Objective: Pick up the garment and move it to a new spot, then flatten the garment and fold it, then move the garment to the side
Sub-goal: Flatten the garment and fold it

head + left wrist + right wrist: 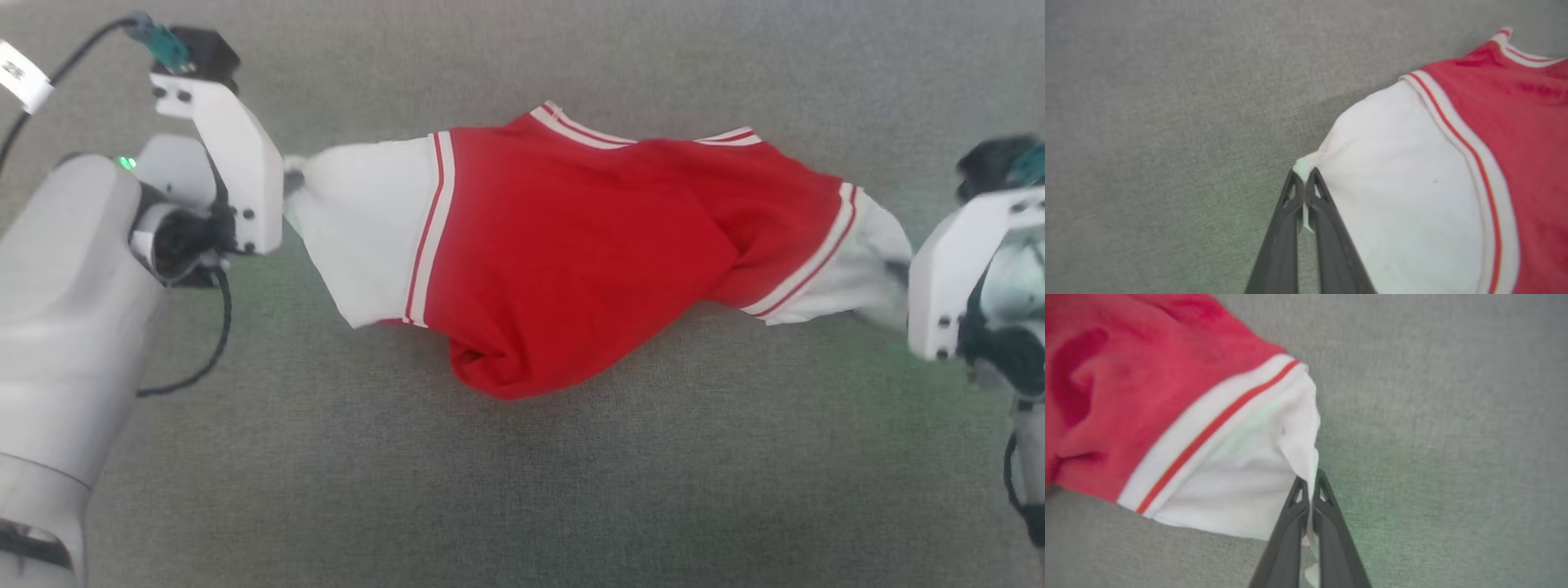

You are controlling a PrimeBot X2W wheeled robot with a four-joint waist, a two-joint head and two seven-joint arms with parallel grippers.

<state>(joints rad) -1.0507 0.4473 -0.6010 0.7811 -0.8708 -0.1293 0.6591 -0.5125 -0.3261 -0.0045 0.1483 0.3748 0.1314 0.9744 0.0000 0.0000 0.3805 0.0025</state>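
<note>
Charcoal fingers (1280,249) of my left jaws are clenched on a pinch of white cloth, the tip of the garment's (571,245) left sleeve (359,229); a sliver of fabric shows between the two tips. My right jaws are the same: fingers (1286,539) pressed together on the edge of the right sleeve (1241,477), white cloth trailing down between them.

Head view: left jaws sit at 9 o'clock of the garment, right jaws at 3 o'clock, with the shirt strung sideways between them. Red body in the centre, white sleeves with red-and-white stripe borders at either end. Striped collar (571,126) at 12 o'clock. The red body sags into a bunched fold (506,376) at 6 o'clock, with a shadow beneath. Can't tell if that low fold touches the surface.

Grey woven worktop (571,506) all round. A black cable (216,343) loops off my left wrist at 8 o'clock, and a small green light (125,162) is lit on the left arm.
</note>
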